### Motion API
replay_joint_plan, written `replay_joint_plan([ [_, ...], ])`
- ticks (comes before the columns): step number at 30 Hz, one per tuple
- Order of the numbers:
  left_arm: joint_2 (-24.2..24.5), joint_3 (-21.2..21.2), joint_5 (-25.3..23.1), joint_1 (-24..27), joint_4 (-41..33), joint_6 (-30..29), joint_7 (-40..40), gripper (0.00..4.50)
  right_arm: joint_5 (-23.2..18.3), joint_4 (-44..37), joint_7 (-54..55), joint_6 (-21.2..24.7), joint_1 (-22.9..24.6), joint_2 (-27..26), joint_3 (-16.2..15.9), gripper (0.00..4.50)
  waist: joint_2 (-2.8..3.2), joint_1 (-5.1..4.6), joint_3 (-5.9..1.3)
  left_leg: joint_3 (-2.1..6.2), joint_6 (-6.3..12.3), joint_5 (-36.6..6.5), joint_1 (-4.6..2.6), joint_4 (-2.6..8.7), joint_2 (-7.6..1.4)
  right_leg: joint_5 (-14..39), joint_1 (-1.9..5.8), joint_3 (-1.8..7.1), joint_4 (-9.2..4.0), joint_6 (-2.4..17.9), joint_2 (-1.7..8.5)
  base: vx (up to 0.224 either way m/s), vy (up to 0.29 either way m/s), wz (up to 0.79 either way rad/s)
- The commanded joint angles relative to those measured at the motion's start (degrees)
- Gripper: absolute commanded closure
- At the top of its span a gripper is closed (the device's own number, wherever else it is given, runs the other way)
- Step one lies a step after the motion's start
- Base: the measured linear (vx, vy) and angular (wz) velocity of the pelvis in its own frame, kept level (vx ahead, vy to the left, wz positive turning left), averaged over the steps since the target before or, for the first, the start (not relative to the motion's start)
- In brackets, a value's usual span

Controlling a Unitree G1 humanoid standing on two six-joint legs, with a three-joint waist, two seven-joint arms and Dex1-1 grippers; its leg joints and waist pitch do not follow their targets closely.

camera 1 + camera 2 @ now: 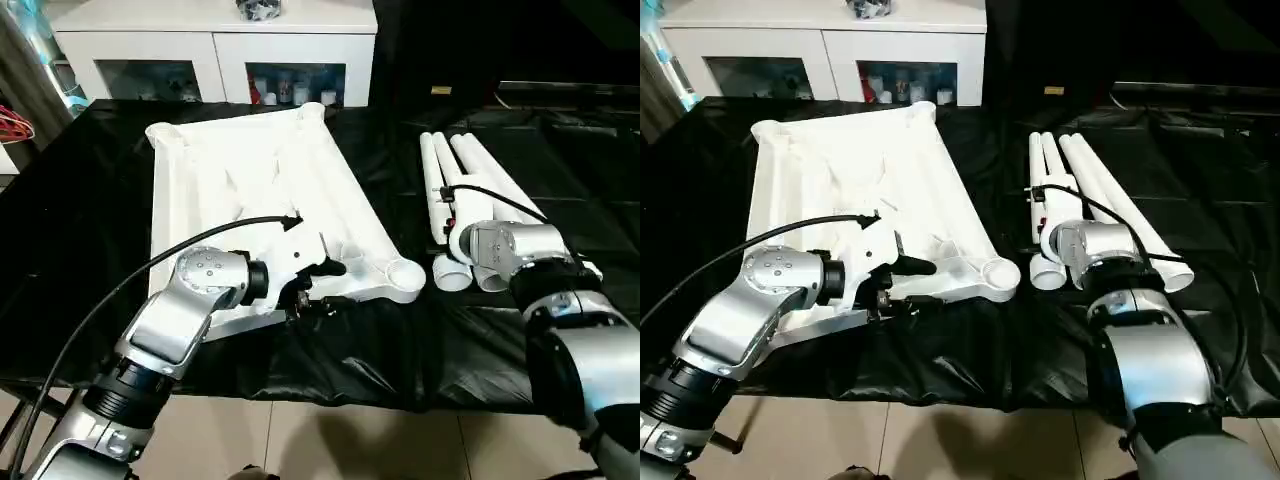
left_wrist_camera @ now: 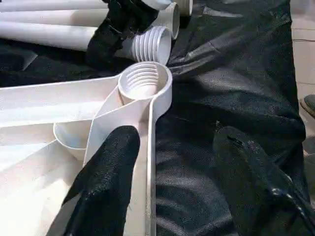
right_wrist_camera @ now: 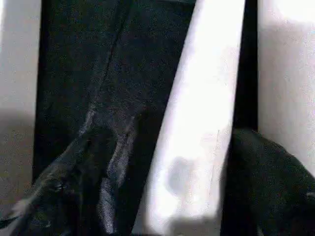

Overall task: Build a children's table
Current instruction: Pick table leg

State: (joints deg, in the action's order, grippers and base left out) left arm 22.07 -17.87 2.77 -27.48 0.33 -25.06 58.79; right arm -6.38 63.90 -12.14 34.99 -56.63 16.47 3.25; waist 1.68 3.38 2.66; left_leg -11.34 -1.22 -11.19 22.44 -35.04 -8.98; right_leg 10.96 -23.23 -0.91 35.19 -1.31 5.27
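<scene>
Square white plastic table top [image 1: 250, 190]: underside up on the black-draped bench [image 1: 80, 250], ribs and threaded corner socket [image 2: 145, 83] exposed. White round tapered legs [image 1: 470, 190]: bundled beside the top, right of it. Left end effector [image 2: 172, 182]: released, fingers straddling the top's near rim. Right end effector [image 3: 157, 191]: spread astride one leg, not clenched.

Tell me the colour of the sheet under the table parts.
Black, glossy and wrinkled sheet; clearest in the left eye view.
</scene>
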Motion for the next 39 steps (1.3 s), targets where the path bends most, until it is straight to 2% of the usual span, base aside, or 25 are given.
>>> replay_joint_plan([
  [1,0.5,-0.4,0.5,-1.0,-1.5,-0.8,0.0,1.39,-0.4,2.2,0.9,0.5,-1.0,-0.4,1.4,0.76,-0.85,0.18,-3.95,0.93,2.41,-4.3,-1.3,3.76,-3.23,1.2,2.65,1.04,-2.57,18.1,2.4,0.0,0.0,0.0],
  [2,0.5,-0.4,0.6,-1.1,-1.6,-1.0,0.0,1.39,-0.6,2.8,1.0,0.5,-1.2,-0.4,1.8,0.76,-0.84,0.15,-3.98,0.93,2.36,-4.3,-1.33,3.75,-3.23,1.3,2.65,1.04,-2.54,18.1,2.39,0.0,0.0,0.0],
  [3,0.5,-0.4,0.7,-1.2,-1.7,-1.1,0.0,1.17,-1.9,3.6,1.4,0.6,-1.5,-0.4,3.4,0.79,-0.89,0.13,-3.97,0.91,2.4,-4.4,-1.32,3.74,-3.21,1.4,2.62,1.05,-2.55,18.2,2.4,0.0,0.0,0.0],
  [4,0.6,-0.4,0.8,-1.4,-1.5,-1.1,0.0,1.17,-3.0,4.5,1.6,0.7,-1.9,-0.3,4.8,0.79,-0.85,0.2,-3.95,0.92,2.39,-4.6,-1.31,3.73,-3.22,1.6,2.63,1.06,-2.58,18.1,2.43,0.0,0.0,0.0],
  [6,0.6,-0.4,0.7,-1.7,-1.1,-1.0,-0.1,0.97,-3.7,5.5,2.2,0.3,-2.1,0.0,6.0,1.11,-0.88,0.21,-3.93,0.95,2.3,-4.9,-1.28,3.78,-3.25,1.8,2.62,1.0,-2.55,18.1,2.39,0.0,0.0,0.0],
  [9,0.6,-0.3,0.7,-1.9,-0.9,-0.8,-0.1,0.79,-4.4,6.2,2.5,0.0,-2.2,0.2,6.9,1.19,-0.94,0.26,-3.99,0.91,2.33,-4.7,-1.28,3.73,-3.22,1.5,2.62,0.96,-2.49,18.1,2.37,0.0,0.0,0.0],
  [10,0.5,-0.2,0.6,-2.1,-0.8,-0.8,-0.3,0.53,-5.1,6.9,2.9,-0.1,-2.3,0.4,8.1,1.54,-0.96,0.27,-3.98,0.9,2.36,-4.8,-1.29,3.72,-3.22,1.6,2.6,0.96,-2.51,18.1,2.38,0.0,0.0,0.0],
  [14,0.0,0.1,0.4,-2.7,0.0,-0.3,-1.2,0.36,-6.0,7.7,3.6,-0.6,-2.4,0.7,10.1,1.63,-1.02,0.29,-3.97,0.9,2.3,-5.0,-1.26,3.71,-3.17,2.1,2.6,0.95,-2.55,18.0,2.37,0.0,0.0,0.0],
  [17,-0.8,0.7,0.5,-3.4,1.1,-0.2,-2.3,0.03,-6.7,8.1,3.8,-0.8,-2.7,0.9,11.4,2.04,-1.05,0.26,-3.97,0.87,2.31,-5.1,-1.24,3.7,-3.17,2.1,2.58,0.95,-2.57,18.0,2.36,0.0,0.0,0.0],
  [18,-1.4,1.0,0.7,-4.0,2.0,0.0,-2.7,0.0,-7.6,8.3,4.2,-0.8,-2.8,1.1,12.6,2.08,-0.83,0.28,-4.02,0.88,2.23,-5.2,-1.31,3.67,-3.17,2.0,2.61,0.96,-2.56,18.0,2.4,0.0,0.0,0.0],
  [22,-3.0,1.6,0.7,-5.4,4.3,0.2,-4.8,0.0,-9.0,8.7,4.8,-1.4,-2.8,1.7,14.6,2.51,-1.05,0.3,-4.1,0.84,2.65,-4.6,-1.21,3.56,-3.14,0.9,2.69,0.93,-2.51,18.4,2.41,0.0,0.0,0.0],
  [23,-3.0,1.7,0.6,-5.4,4.4,0.1,-5.0,0.0,-9.0,8.7,4.7,-1.4,-2.8,1.7,14.7,2.51,-0.95,0.3,-4.1,0.88,2.67,-4.5,-1.18,3.55,-3.13,0.9,2.72,0.92,-2.5,18.4,2.42,0.0,0.0,0.0],
  [24,-4.2,2.6,0.9,-6.4,5.7,-0.4,-6.6,0.0,-10.4,8.5,4.2,-1.6,-3.1,1.9,16.4,2.6,-1.07,0.23,-4.06,0.81,2.85,-4.7,-1.16,3.53,-3.09,0.8,2.76,0.95,-2.57,18.5,2.38,0.0,0.0,0.0],
  [26,-5.0,3.1,0.7,-7.3,7.1,-0.4,-8.1,0.0,-11.6,7.9,3.1,-3.3,-3.3,2.0,17.9,2.63,-0.99,0.31,-4.13,0.78,3.03,-4.9,-1.2,3.49,-3.09,0.8,2.76,0.93,-2.6,18.6,2.39,0.0,0.0,0.0],
  [28,-6.0,3.8,1.4,-8.0,8.4,-0.7,-8.9,0.0,-12.8,7.4,1.7,-3.4,-3.5,2.1,19.0,2.64,-1.07,0.46,-4.25,0.84,3.98,-3.4,-1.07,3.35,-3.14,-1.3,2.87,0.84,-2.35,19.0,2.39,0.0,0.0,0.0],
  [29,-8.5,5.7,2.6,-9.2,10.6,-1.5,-11.4,0.0,-14.6,6.1,-0.9,-5.2,-3.4,2.1,20.6,2.65,-1.11,0.39,-4.24,0.68,4.42,-3.4,-1.0,3.24,-3.07,-1.7,2.86,0.82,-2.36,19.3,2.32,0.0,0.0,0.0],
  [30,-8.5,5.7,2.6,-9.2,10.6,-1.5,-11.4,0.0,-14.6,6.1,-0.9,-5.2,-3.4,2.1,20.6,2.65,-1.17,0.46,-4.29,0.65,4.68,-3.4,-1.05,3.14,-3.03,-1.9,2.86,0.83,-2.34,19.5,2.31,0.0,0.0,0.0],
  [32,-12.2,8.8,4.9,-11.0,13.6,-3.1,-15.1,0.0,-16.5,3.9,-5.5,-6.4,-2.9,2.1,21.7,2.65,-1.23,0.71,-4.41,0.66,5.77,-2.3,-0.91,3.05,-3.13,-3.7,3.04,0.78,-2.15,20.1,2.33,0.0,0.0,0.0],
  [34,-17.1,13.1,7.8,-13.5,16.5,-4.0,-20.7,0.0,-19.0,0.0,-11.6,-4.5,-1.2,2.7,22.7,2.66,-1.21,1.09,-4.67,0.66,7.21,-1.1,-0.82,2.61,-3.17,-6.9,3.27,0.74,-1.84,21.1,2.33,0.0,0.0,0.0],
  [35,-17.5,13.5,7.9,-13.8,16.7,-4.0,-21.3,0.0,-19.2,-0.5,-12.2,-4.3,-1.0,2.7,22.7,2.66,-1.21,1.09,-4.67,0.66,7.21,-1.1,-0.82,2.61,-3.17,-6.9,3.27,0.74,-1.84,21.1,2.33,0.0,0.0,0.0],
  [36,-20.8,16.9,10.1,-16.1,19.2,-4.5,-26.3,0.0,-21.5,-6.6,-19.2,-3.6,1.8,2.4,22.6,2.66,-1.25,1.67,-4.68,0.68,8.97,0.4,-0.54,2.38,-3.19,-9.3,3.17,0.54,-1.67,21.2,2.15,0.0,0.0,0.0],
  [37,-21.0,17.1,10.3,-16.3,19.4,-4.6,-26.7,0.0,-21.7,-7.2,-19.8,-3.6,2.0,2.4,22.6,2.66,-1.43,2.16,-4.82,0.86,9.79,1.1,-0.67,2.22,-3.53,-10.1,3.03,0.52,-1.54,21.1,2.45,0.0,0.0,0.0],
  [38,-21.8,18.3,11.3,-17.0,20.1,-5.6,-27.6,0.0,-22.8,-9.7,-22.0,-3.0,3.2,2.1,22.4,2.66,-1.49,2.21,-4.78,0.87,10.05,1.3,-0.49,2.26,-3.47,-9.4,3.0,0.42,-1.51,21.1,2.43,0.0,0.0,0.0],
  [39,-23.2,20.1,13.4,-18.2,21.0,-7.4,-28.5,0.0,-24.9,-16.6,-26.3,-0.2,6.7,1.9,20.6,2.66,-1.37,2.46,-4.56,0.7,10.02,0.3,-0.59,2.24,-3.34,-7.1,2.84,0.46,-1.81,20.9,2.42,0.0,0.0,0.0],
])
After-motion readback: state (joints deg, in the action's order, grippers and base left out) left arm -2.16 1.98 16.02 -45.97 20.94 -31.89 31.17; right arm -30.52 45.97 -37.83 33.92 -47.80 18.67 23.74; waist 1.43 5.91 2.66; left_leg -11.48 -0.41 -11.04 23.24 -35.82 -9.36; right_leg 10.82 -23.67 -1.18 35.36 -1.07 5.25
